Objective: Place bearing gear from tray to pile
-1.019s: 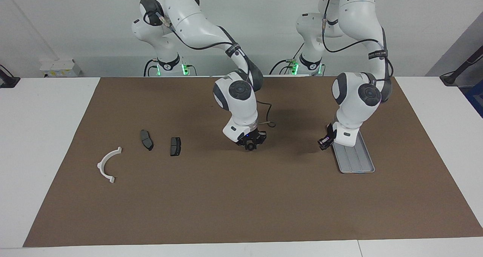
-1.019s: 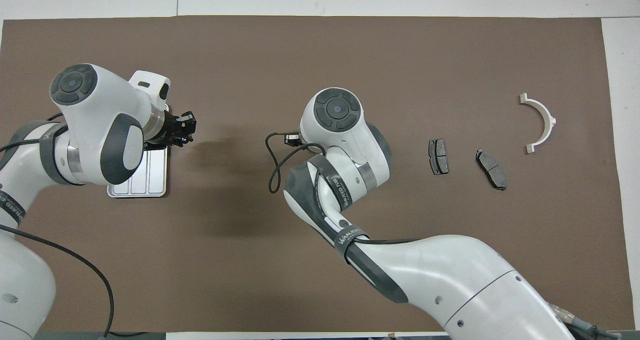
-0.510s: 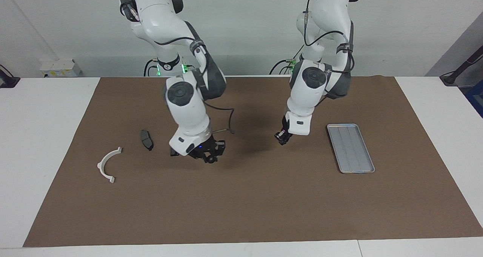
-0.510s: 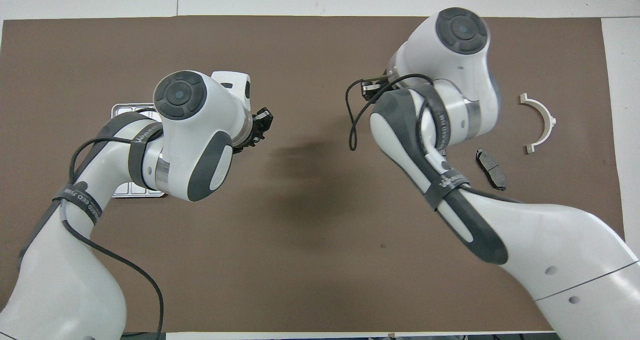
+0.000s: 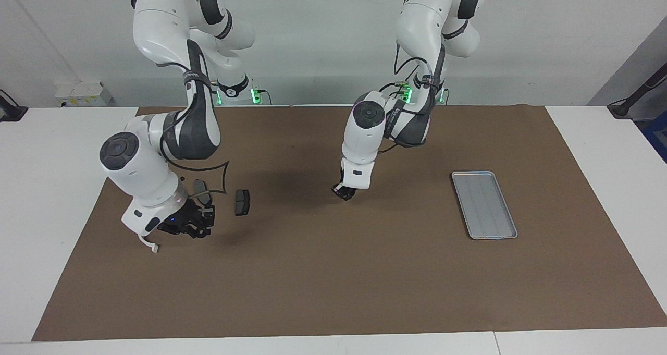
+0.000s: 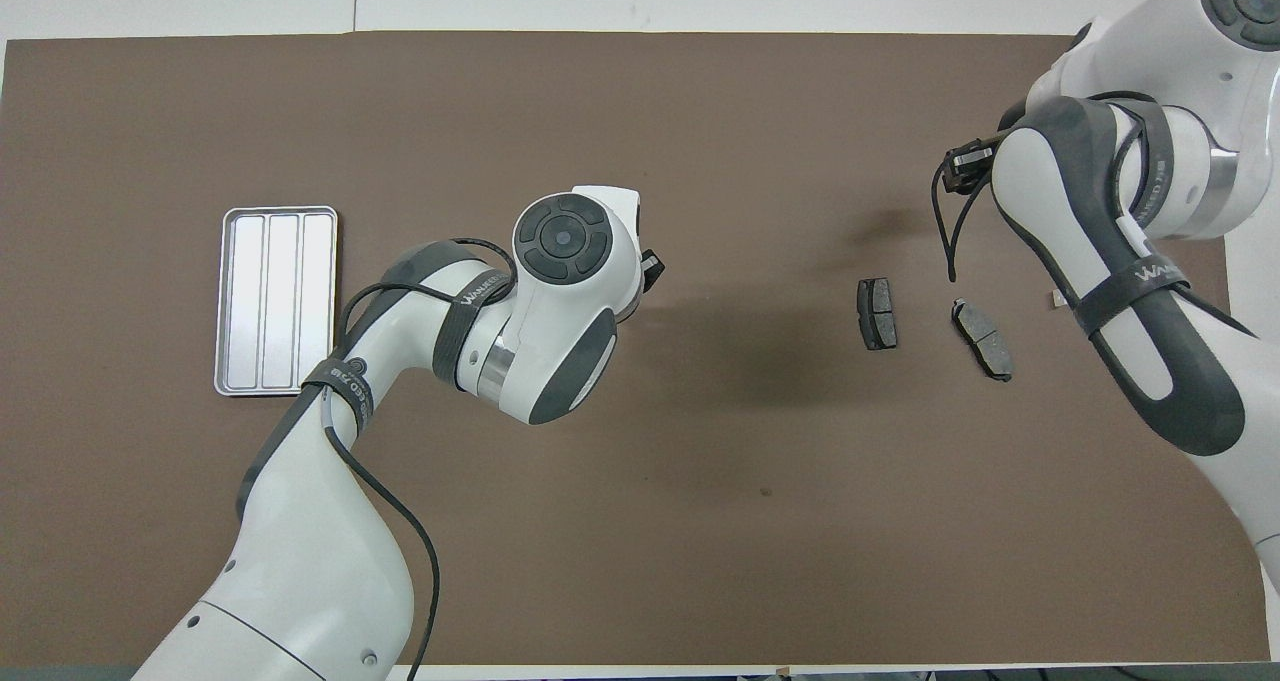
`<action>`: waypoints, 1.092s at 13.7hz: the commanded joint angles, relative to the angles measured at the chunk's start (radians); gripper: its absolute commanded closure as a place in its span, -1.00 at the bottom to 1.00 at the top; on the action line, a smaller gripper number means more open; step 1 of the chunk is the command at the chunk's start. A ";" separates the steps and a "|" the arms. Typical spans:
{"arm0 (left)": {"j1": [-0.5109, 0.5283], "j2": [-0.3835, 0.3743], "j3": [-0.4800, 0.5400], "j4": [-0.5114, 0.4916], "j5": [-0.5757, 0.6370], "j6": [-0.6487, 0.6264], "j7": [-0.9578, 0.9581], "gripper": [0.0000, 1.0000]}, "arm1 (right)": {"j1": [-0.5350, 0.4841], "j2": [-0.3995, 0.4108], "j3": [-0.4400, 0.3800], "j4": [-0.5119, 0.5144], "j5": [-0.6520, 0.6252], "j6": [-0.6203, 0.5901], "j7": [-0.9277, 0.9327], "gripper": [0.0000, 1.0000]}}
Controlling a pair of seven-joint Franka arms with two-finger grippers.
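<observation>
The silver-grey tray [image 5: 484,204] [image 6: 280,301] lies bare at the left arm's end of the brown mat. The pile lies at the right arm's end: two dark plates [image 5: 242,202] [image 6: 877,313] [image 6: 982,338] and a white half-ring bracket [image 5: 149,245], mostly hidden by the right arm. My right gripper [image 5: 194,229] hangs low over the mat between the bracket and the plates, shut on a small dark round part, the bearing gear [image 5: 200,233]. My left gripper [image 5: 344,192] [image 6: 652,266] is shut and holds something small, over the middle of the mat.
The brown mat [image 5: 333,282] covers most of the white table. In the facing view the right arm's cable [image 5: 221,180] crosses the plate nearer to the bracket. In the overhead view the right arm's wrist hides its gripper.
The right arm has swept from the middle of the mat to the pile, carrying the dark part. The left arm has moved from the tray to the middle, uncovering the tray.
</observation>
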State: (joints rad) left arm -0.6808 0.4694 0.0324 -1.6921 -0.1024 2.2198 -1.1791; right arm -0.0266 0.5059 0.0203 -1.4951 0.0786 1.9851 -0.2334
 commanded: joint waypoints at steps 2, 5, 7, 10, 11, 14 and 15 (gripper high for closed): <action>-0.011 0.024 0.021 0.022 0.029 0.011 -0.016 1.00 | -0.030 -0.098 0.015 -0.210 -0.022 0.121 -0.026 0.90; -0.017 0.040 0.021 0.016 0.032 0.012 -0.033 1.00 | -0.047 -0.115 0.013 -0.303 -0.026 0.218 -0.059 0.89; -0.017 0.041 0.021 0.015 0.033 0.024 -0.040 1.00 | -0.064 -0.113 0.013 -0.319 -0.030 0.233 -0.083 0.89; -0.019 0.041 0.021 0.002 0.035 0.029 -0.045 1.00 | -0.093 -0.106 0.012 -0.330 -0.037 0.251 -0.130 0.88; -0.019 0.041 0.021 -0.003 0.035 0.034 -0.045 1.00 | -0.095 -0.104 0.012 -0.339 -0.037 0.262 -0.135 0.88; -0.025 0.044 0.021 -0.017 0.035 0.060 -0.045 1.00 | -0.101 -0.098 0.012 -0.358 -0.037 0.302 -0.139 0.84; -0.026 0.052 0.021 -0.015 0.035 0.060 -0.045 1.00 | -0.102 -0.095 0.012 -0.362 -0.037 0.314 -0.139 0.83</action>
State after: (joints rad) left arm -0.6874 0.5115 0.0411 -1.6968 -0.0898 2.2502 -1.1988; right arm -0.1098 0.4298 0.0182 -1.8161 0.0540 2.2575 -0.3519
